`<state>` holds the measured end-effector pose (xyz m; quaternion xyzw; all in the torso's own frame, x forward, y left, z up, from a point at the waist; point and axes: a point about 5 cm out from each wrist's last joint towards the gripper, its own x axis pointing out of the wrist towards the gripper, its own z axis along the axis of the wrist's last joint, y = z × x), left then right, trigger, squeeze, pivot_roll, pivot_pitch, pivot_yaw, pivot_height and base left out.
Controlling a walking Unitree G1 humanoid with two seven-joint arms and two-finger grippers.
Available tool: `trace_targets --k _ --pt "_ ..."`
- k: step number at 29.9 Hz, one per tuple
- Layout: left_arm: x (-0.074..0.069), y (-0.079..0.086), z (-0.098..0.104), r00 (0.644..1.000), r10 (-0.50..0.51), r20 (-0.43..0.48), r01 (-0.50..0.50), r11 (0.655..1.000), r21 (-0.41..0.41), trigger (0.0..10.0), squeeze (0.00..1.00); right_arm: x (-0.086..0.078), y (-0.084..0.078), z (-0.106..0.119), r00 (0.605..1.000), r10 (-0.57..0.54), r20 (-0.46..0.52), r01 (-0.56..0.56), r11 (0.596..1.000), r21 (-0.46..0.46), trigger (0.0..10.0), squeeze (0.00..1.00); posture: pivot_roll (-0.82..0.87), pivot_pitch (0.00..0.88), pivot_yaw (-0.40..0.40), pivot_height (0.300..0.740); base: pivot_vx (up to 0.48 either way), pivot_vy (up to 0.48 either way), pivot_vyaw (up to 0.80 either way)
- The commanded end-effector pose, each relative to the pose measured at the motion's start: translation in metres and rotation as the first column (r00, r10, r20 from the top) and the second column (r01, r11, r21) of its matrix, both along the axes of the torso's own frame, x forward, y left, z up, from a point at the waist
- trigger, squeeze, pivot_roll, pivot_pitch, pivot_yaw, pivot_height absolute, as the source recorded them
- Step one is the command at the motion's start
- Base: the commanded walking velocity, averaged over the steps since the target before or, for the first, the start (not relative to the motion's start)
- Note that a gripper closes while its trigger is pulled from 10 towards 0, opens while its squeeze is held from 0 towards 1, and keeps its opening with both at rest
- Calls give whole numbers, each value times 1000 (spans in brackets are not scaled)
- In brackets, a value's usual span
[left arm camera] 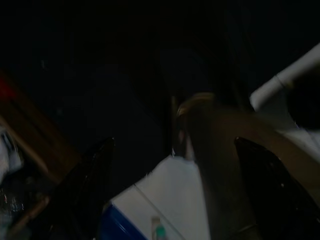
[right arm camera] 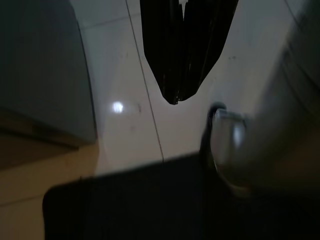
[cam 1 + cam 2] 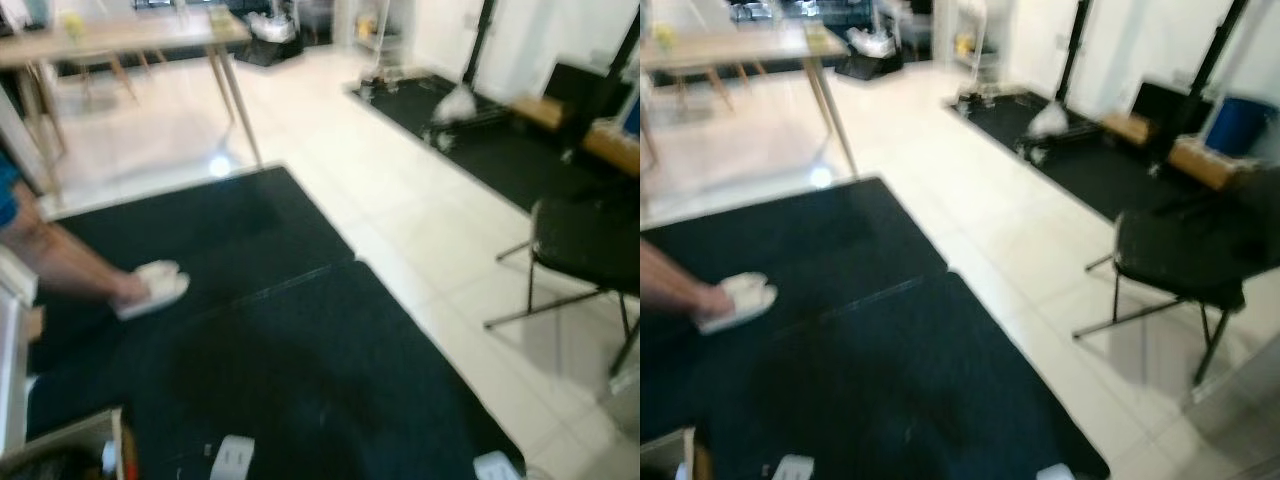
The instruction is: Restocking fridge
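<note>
Blurred blue-and-white box (image 1: 165, 200) below the parted left hand (image 1: 175, 190).

No readable text anywhere, frames soft with blur, small white robot part above the black mat (image 3: 300, 350) shows no legible print, blue-and-white carton (image 1: 160, 210) in the dark left wrist view bears no lettering that can be made out

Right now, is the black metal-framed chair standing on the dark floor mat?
No, the black metal-framed chair stands on the white tiled floor, to the right of the dark floor mat.
</note>
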<state>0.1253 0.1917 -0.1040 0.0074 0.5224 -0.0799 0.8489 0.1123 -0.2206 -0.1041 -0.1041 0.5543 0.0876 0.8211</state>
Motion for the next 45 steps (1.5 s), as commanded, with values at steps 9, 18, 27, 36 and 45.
trace_targets --k 9,18,27,36,45 --pt "-6 0 -2 1000 -7 -23 8 1000 0 10000 0 -4 -7 0 1000 -8 -12 7 999 -44 10000 0 4 0 -30 740 357 0 0" --pt "-5 0 -2 1000 -13 -22 13 1000 2 10000 0 -3 -9 0 1000 -10 -14 9 998 -60 10000 0 4 0 -30 740 358 0 0" --pt "-5 -1 -2 1000 -10 -21 10 1000 -1 10000 0 -4 -6 -1 1000 -9 -19 8 999 -53 10000 0 4 0 -29 740 358 0 0" --pt "-6 -1 -2 1000 -8 -24 8 1000 -2 10000 0 -8 -3 -2 1000 -6 -29 4 999 -48 10000 0 6 0 -28 740 358 0 0" --pt "-6 0 -2 1000 -7 -23 7 1000 -1 10000 0 -4 -2 -1 1000 -4 -19 4 999 -38 10000 0 6 0 -29 740 362 0 0"
